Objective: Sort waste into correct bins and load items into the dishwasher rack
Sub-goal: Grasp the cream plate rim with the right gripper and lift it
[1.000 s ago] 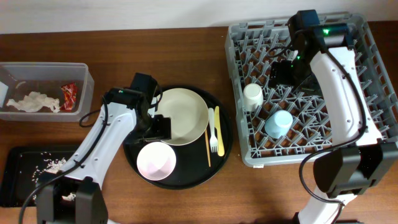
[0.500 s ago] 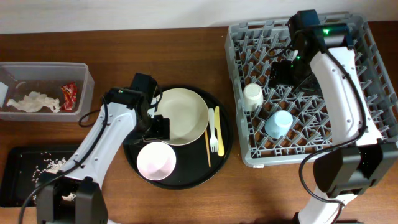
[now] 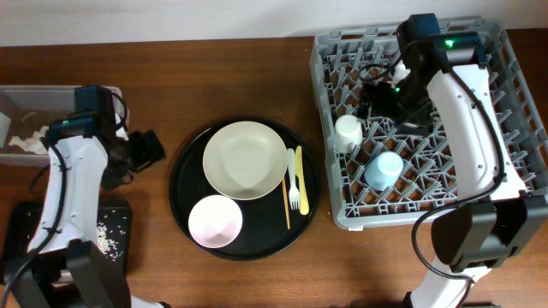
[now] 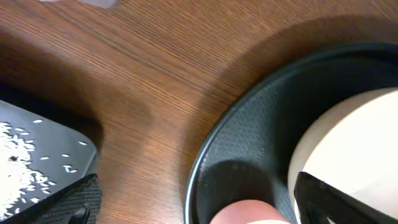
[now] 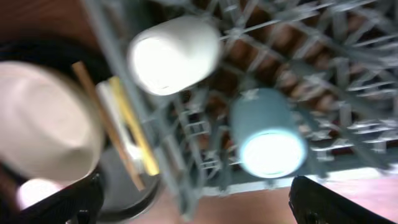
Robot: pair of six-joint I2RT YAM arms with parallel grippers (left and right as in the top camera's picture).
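Right behind the left gripper (image 3: pixel 145 148), jaws spread and empty, sits the clear tub (image 3: pixel 26 90) with a napkin (image 3: pixel 26 142); rice (image 3: pixel 109 231) is in the black tray (image 3: pixel 19 244) beside it. Ahead, plate (image 3: pixel 245 160), pink bowl (image 3: pixel 215 220), fork (image 3: pixel 294 195), knife (image 3: pixel 299 162) and stick (image 3: pixel 285 205) still wait on the round tray (image 3: pixel 184 184). Right gripper (image 3: pixel 374 96), also wide open and empty, hangs over the rack (image 3: pixel 505 128) by the white cup (image 3: pixel 348 133) and blue cup (image 3: pixel 383 169), the 2 items loaded. A second ago the left one was at the plate.

The left hand (image 3: pixel 147 147) and right hand (image 3: pixel 370 96) gape wide, holding nothing
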